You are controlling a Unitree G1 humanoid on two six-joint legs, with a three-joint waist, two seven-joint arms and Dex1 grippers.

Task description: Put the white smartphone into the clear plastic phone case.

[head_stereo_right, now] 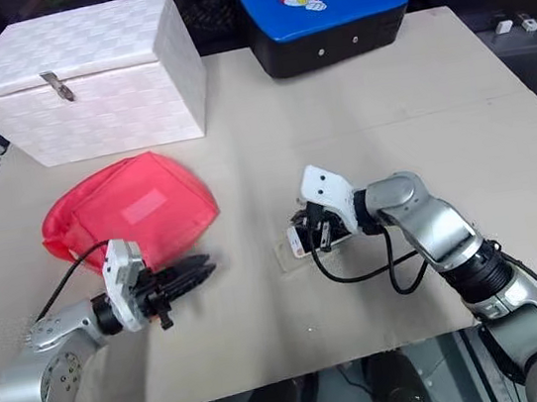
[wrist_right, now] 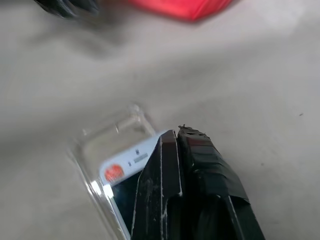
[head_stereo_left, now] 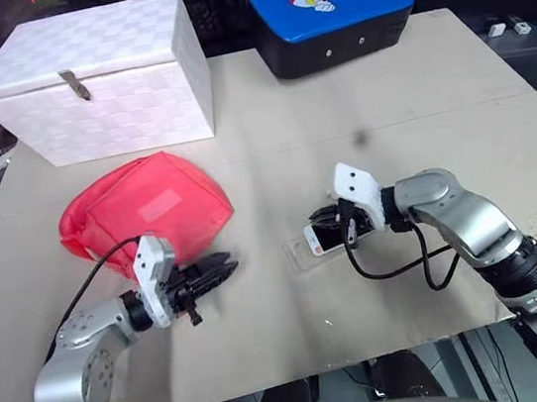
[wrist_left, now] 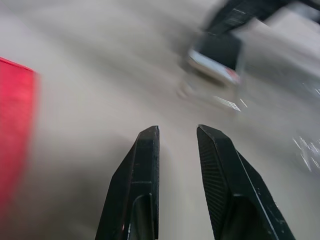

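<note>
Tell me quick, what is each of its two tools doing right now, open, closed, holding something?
Left tool: slightly open, empty, above the table.
Right tool: shut, holding nothing, its tips at the white smartphone lying in the clear plastic phone case.

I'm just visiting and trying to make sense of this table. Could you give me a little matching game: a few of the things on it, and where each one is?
Things:
1. white woven box
2. blue-topped case
3. red pouch
4. white smartphone

Places:
A. far edge of the table, on the robot's right
B. partly inside the clear plastic phone case, under the shut right end effector
C. far corner on the robot's left
D. on the table just beyond the left end effector

Pairs: 1-C, 2-A, 3-D, 4-B
</note>
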